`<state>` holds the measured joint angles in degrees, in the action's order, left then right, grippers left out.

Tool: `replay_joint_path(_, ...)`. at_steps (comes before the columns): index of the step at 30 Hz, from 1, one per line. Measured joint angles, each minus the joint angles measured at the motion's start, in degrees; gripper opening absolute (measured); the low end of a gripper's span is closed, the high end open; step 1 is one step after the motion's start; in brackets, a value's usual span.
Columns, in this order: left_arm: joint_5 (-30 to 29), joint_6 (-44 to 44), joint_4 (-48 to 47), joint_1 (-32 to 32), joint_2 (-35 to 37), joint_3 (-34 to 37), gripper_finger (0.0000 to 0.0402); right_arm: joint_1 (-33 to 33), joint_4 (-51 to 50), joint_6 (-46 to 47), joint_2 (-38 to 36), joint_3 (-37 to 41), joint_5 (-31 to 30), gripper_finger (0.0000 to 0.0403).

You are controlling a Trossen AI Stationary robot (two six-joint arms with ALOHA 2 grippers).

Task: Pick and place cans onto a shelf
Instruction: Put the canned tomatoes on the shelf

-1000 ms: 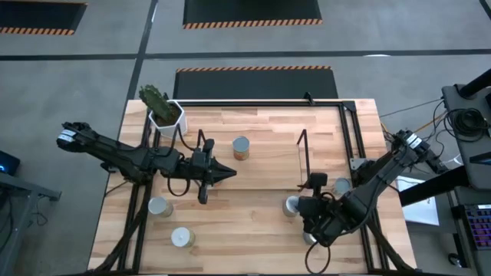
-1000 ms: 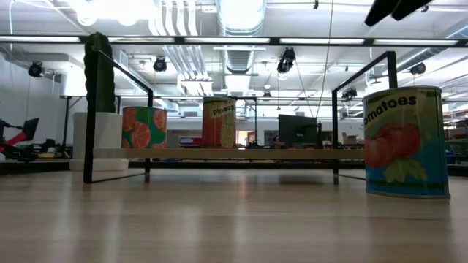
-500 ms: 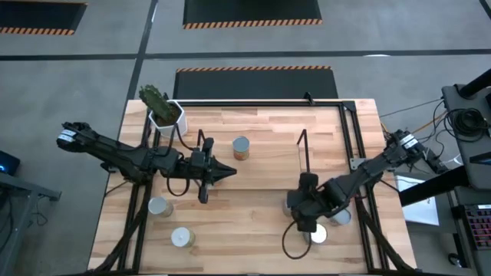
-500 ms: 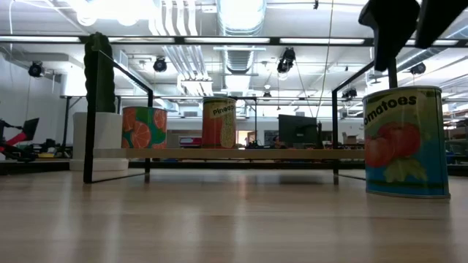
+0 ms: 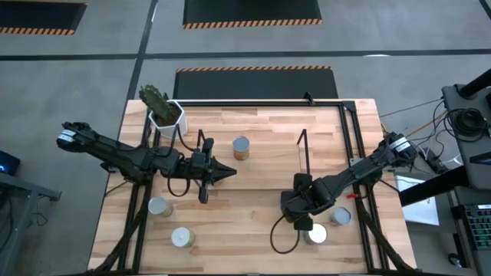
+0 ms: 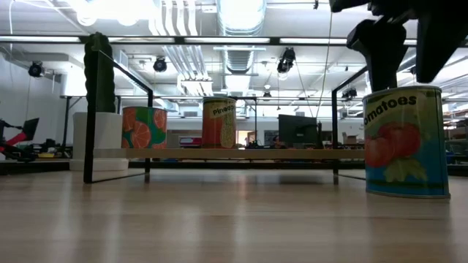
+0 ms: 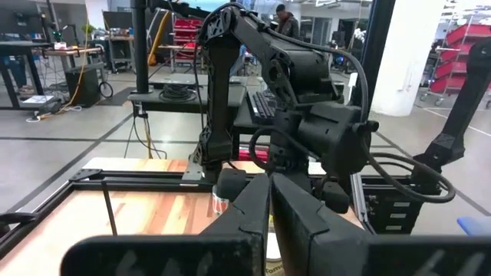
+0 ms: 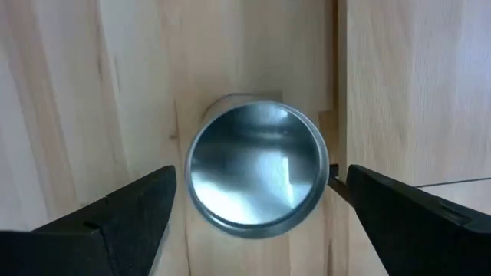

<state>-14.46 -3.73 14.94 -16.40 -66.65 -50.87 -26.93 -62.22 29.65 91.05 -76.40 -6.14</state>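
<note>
The right pincer (image 8: 257, 201) has slid over a can (image 8: 256, 177) — fingers apart (left pincer (image 5: 228, 173) together) — drop straight down, then squeeze.

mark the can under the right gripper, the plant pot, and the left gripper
can under the right gripper (image 8: 257, 169), right wrist view, middle of its shiny round top
plant pot (image 5: 168, 115), high view, its white rim
left gripper (image 5: 228, 173), high view, tip of the shut fingers
</note>
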Motion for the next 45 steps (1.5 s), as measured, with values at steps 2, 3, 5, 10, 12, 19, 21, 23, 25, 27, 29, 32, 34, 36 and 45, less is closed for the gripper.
replay_joint_path(2, 0.0, 0.0, 0.0, 0.0, 0.0, 0.0, 0.0000, 0.1, -0.7, -0.3, 0.7, -0.1, -0.3, 0.0370)
replay_joint_path(3, 0.0, 0.0, 0.0, 0.0, 0.0, 0.0, 0.0000, 0.2, -0.8, -0.3, 1.0, -0.1, -0.5, 0.0370)
replay_joint_path(5, 0.0, 0.0, 0.0, 0.0, 0.0, 0.0, 0.0000, 0.2, -0.9, -0.4, 1.3, -0.1, -0.6, 0.0370)
replay_joint_path(10, 0.0, 0.0, 0.0, 0.0, 0.0, 0.0, 0.0000, 0.3, -0.9, -0.2, 1.2, -0.2, 0.6, 0.0370)
replay_joint_path(12, 0.0, 0.0, 0.0, 0.0, 0.1, 0.0, 0.0000, 0.4, -0.7, 0.5, 0.6, -0.1, 1.1, 0.0370)
replay_joint_path(19, 0.0, 0.0, -0.1, 0.0, 0.1, 0.0, 0.0000, 0.7, -0.4, 3.5, -0.5, -0.9, 3.0, 0.0370)
replay_joint_path(21, 0.0, 0.0, -0.1, 0.0, 0.1, 0.0, 0.0000, 0.7, -0.3, 3.8, -0.5, -0.9, 3.1, 0.0370)
replay_joint_path(23, 0.0, 0.0, -0.1, 0.0, 0.1, 0.0, 0.0000, 0.7, -0.4, 3.9, -0.1, -1.0, 2.7, 0.0370)
replay_joint_path(25, 0.0, -0.2, -0.1, 0.0, 0.1, 0.0, 0.0000, 0.7, 0.0, 3.9, 0.2, -0.8, 2.4, 0.0370)
replay_joint_path(27, 0.0, -0.2, -0.2, 0.0, 0.2, 0.0, 0.0000, 0.7, -0.1, 3.8, 0.6, -0.8, 1.8, 0.0370)
replay_joint_path(29, 0.0, -0.2, -0.5, 0.0, 0.2, 0.0, 0.0000, 0.7, -0.2, 3.9, 1.0, -0.8, 1.2, 0.0370)
replay_joint_path(32, 0.0, -0.2, -0.6, 0.0, 0.2, 0.0, 0.0000, 0.7, -0.2, 3.8, 1.3, -0.8, 1.0, 0.0370)
replay_joint_path(34, 0.0, -0.2, -0.6, 0.0, 0.2, 0.0, 0.0000, 0.7, -0.2, 3.8, 1.5, -0.8, 1.0, 0.0370)
replay_joint_path(36, 0.0, -0.2, -1.0, -0.1, 0.2, 0.0, 0.0000, 0.7, -0.2, 3.8, 1.5, -0.8, 0.6, 0.0370)
replay_joint_path(45, 0.0, -0.2, -1.0, -0.1, 0.2, 0.0, 0.0000, 0.7, 0.0, 3.8, 1.5, -0.7, 0.4, 0.0370)
